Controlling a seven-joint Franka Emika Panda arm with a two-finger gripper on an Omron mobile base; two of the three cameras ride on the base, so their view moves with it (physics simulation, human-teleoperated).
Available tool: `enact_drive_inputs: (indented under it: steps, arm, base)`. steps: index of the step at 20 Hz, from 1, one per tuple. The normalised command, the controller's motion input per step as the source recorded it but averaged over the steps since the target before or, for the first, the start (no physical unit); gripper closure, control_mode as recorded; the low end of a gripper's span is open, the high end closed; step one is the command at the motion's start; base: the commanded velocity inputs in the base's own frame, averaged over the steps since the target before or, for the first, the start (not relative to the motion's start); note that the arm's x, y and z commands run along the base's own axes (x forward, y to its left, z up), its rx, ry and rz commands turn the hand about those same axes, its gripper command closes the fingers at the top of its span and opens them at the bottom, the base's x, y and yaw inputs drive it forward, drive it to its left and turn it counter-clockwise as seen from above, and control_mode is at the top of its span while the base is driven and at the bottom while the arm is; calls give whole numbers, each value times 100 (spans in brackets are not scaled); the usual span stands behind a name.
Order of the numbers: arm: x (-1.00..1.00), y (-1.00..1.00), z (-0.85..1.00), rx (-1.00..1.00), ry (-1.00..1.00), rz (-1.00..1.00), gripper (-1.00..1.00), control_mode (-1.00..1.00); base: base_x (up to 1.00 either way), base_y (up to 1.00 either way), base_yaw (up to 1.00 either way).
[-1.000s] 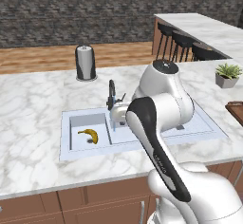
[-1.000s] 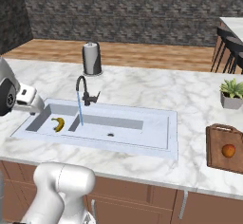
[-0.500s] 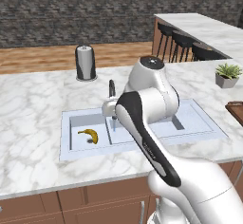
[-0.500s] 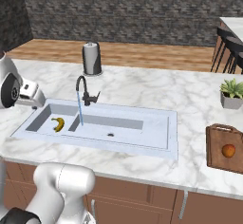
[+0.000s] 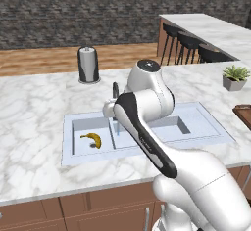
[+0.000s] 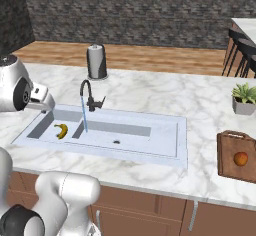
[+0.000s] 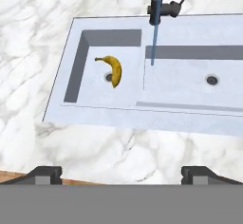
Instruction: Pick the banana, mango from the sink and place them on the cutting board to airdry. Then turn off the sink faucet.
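The yellow banana (image 7: 113, 69) lies in the smaller left compartment of the pale sink (image 7: 142, 119), partly over its drain. My gripper (image 7: 121, 174) hovers high above the counter in front of the sink, open, with nothing between its fingertips (image 7: 45, 173). The banana (image 5: 92, 139) also shows left of my arm, and from the right side the banana (image 6: 61, 130) lies below my hand. The dark faucet (image 6: 89, 97) runs a thin blue stream into the larger compartment. The orange mango (image 6: 240, 158) rests on the brown cutting board (image 6: 235, 142) at the far right.
A dark paper-towel holder (image 6: 96, 61) stands on the marble behind the sink. A grey potted plant (image 6: 244, 98) sits behind the board. Bar stools (image 5: 187, 41) line the far counter. Wooden cabinets run below the counter's front edge.
My arm has swung left, from over the larger compartment toward the smaller one with the banana. The gripper has stayed open. Banana and mango have not moved.
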Motion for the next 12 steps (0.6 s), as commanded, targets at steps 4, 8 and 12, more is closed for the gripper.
enact_drive_inputs:
  steps: [4,8,12]
  arm:
    - [29,11,-9,0,0,0,-100,-100]
    - [32,9,-9,0,0,0,-100,-100]
    - [29,3,-9,0,0,2,-100,-100]
  base:
    - [0,0,0]
    - [0,0,0]
    - [0,0,0]
